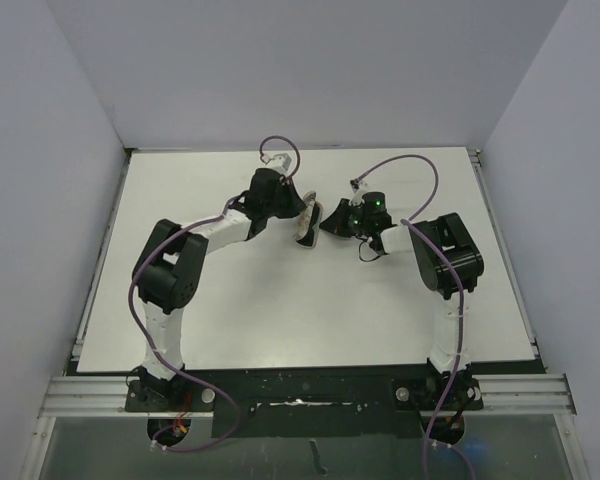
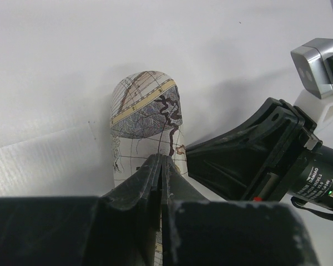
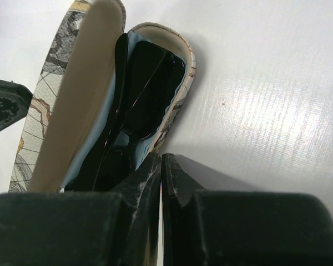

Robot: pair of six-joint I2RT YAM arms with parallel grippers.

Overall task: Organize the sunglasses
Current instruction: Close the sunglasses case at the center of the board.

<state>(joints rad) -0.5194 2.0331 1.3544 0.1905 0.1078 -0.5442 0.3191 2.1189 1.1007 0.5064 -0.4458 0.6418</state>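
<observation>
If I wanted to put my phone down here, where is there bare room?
The white table is bare between the left arm and the right arm, along the back wall and down both sides. Crowded centre: left pincer and right pincer meet at the patterned glasses case.

Item: one small pair of black-framed sunglasses [image 3: 150, 83] with glossy dark lenses and thin black arms. The pair is lying folded inside the lower shell of an open oval beige-grey map-patterned case [image 3: 186, 50], resting on a light blue cloth [image 3: 136, 44] that is lining the shell. One lens is facing up, with a thin arm showing as a line across it. The case is sitting near the middle of the white table surface [image 1: 230, 320], somewhat toward its far edge.
</observation>
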